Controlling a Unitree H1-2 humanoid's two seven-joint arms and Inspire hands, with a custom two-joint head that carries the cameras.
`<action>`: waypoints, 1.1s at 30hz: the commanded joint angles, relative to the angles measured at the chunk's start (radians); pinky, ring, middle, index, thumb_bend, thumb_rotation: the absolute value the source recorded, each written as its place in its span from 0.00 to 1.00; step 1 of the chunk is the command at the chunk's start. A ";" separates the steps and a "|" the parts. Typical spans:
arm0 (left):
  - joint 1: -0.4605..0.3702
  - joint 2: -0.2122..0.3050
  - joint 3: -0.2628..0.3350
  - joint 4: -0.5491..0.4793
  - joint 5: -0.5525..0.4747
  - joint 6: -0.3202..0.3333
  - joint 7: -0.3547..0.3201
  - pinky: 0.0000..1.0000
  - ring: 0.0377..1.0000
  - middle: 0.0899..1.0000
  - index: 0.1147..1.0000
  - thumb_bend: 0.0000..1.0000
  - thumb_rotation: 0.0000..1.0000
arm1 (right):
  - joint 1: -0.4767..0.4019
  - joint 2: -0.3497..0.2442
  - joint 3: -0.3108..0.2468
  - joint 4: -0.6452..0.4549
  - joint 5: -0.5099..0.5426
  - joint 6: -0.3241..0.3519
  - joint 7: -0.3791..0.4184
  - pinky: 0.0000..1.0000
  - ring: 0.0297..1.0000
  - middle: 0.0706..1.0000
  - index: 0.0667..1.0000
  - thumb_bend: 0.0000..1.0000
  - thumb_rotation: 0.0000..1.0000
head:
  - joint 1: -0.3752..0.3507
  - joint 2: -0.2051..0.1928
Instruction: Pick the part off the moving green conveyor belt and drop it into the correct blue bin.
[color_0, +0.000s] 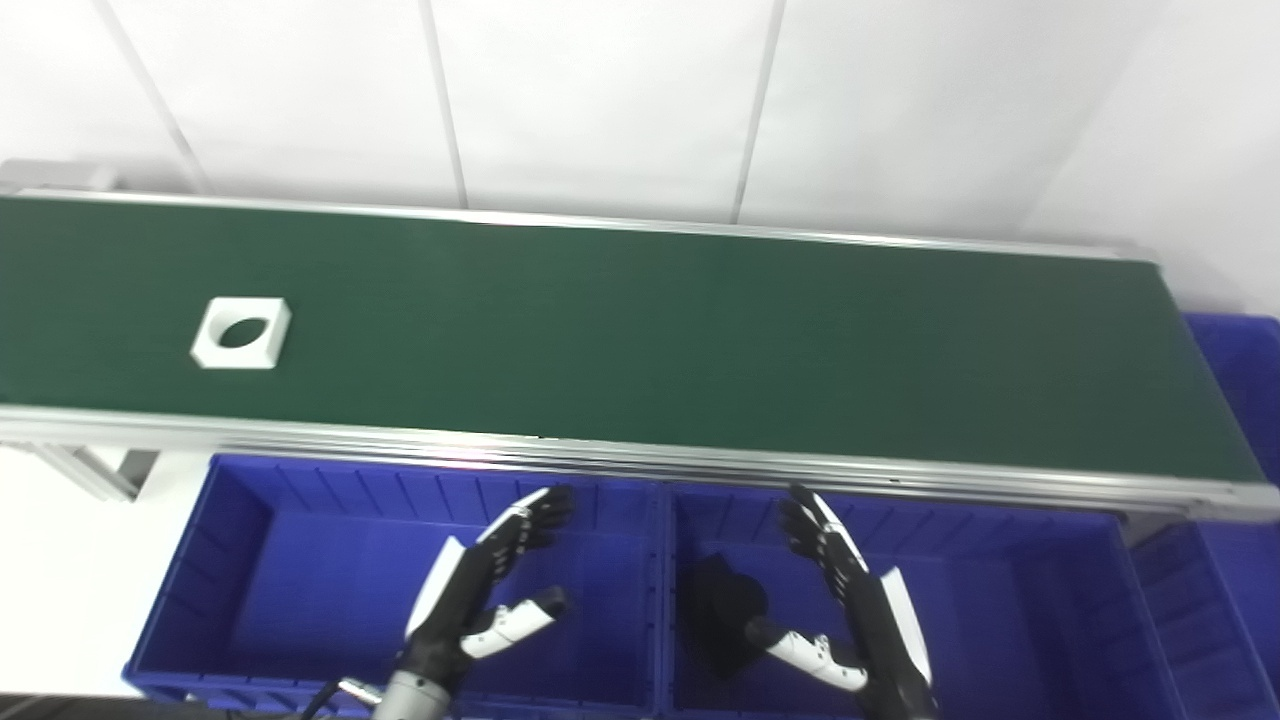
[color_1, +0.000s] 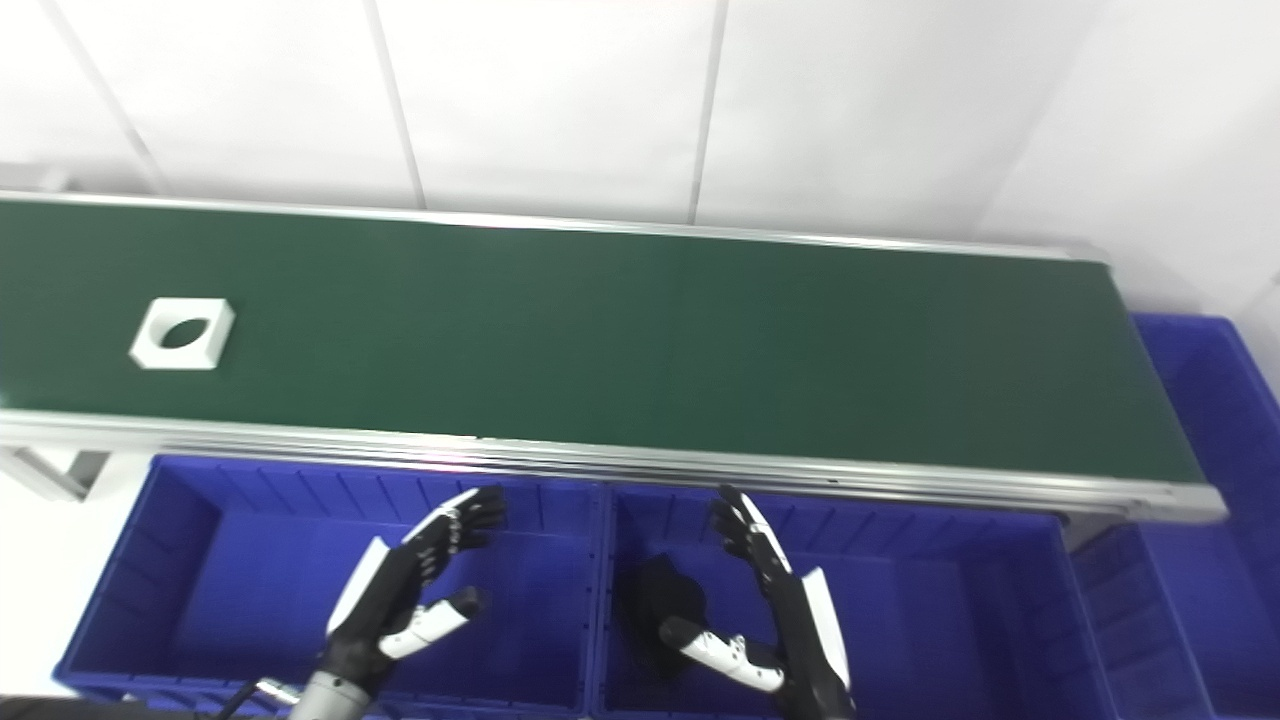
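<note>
A white square part with a round hole (color_0: 241, 333) lies on the green conveyor belt (color_0: 640, 330) at its far left. My left hand (color_0: 485, 590) is open and empty, held above the left blue bin (color_0: 240, 560). My right hand (color_0: 850, 595) is open and empty above the right blue bin (color_0: 1000, 600). A black part (color_0: 725, 605) lies in the right bin, just left of my right thumb. Both hands are well in front of the belt and far from the white part.
A third blue bin (color_0: 1240, 370) stands past the belt's right end. The belt has a silver metal frame (color_0: 640, 462) along its near edge. A white wall is behind it.
</note>
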 joint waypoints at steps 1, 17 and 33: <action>-0.034 0.010 -0.022 -0.006 0.027 -0.030 0.062 0.80 0.83 0.84 0.83 0.80 0.71 | -0.004 -0.009 0.010 -0.017 0.000 -0.055 -0.029 0.82 0.86 0.88 0.93 0.84 0.57 | 0.010 -0.017; -0.153 0.122 -0.040 -0.210 0.044 -0.030 0.222 0.79 0.82 0.84 0.84 0.78 0.78 | -0.024 -0.032 0.067 -0.001 -0.009 -0.055 -0.114 0.80 0.84 0.85 0.91 0.80 0.50 | -0.029 -0.049; -0.241 0.166 0.254 -0.288 -0.016 -0.030 -0.025 0.79 0.84 0.86 0.87 0.74 0.60 | -0.037 -0.040 0.093 0.031 0.011 -0.055 -0.152 0.80 0.83 0.86 0.90 0.79 0.45 | -0.053 -0.071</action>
